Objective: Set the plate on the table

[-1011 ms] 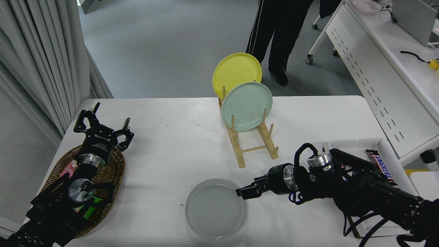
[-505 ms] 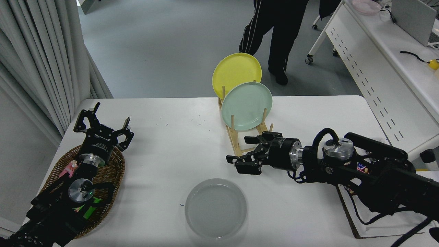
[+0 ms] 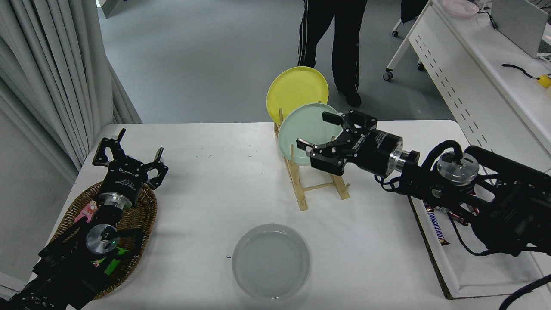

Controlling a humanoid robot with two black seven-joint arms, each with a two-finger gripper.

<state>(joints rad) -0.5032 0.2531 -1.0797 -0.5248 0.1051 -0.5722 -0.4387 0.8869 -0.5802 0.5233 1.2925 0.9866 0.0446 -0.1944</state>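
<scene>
The light grey plate (image 3: 271,261) lies flat on the white table (image 3: 215,189) near its front edge, with nothing touching it. My right gripper (image 3: 318,133) is open and empty, raised well behind the plate, in front of the mint green plate (image 3: 301,129) that stands in the wooden rack (image 3: 314,185). A yellow plate (image 3: 295,92) stands behind the green one. My left gripper (image 3: 129,153) is open and parked at the lower left over a wicker basket (image 3: 133,224).
A white tray (image 3: 456,267) with a Snickers bar (image 3: 437,228) sits at the right under my right arm. A person in dark trousers (image 3: 331,38) stands beyond the table's far edge. A white perforated desk (image 3: 478,86) is at the upper right.
My right gripper has let go of the grey plate's right rim, opened, and moved up and away to the green plate in the rack. The grey plate stays flat on the table.
</scene>
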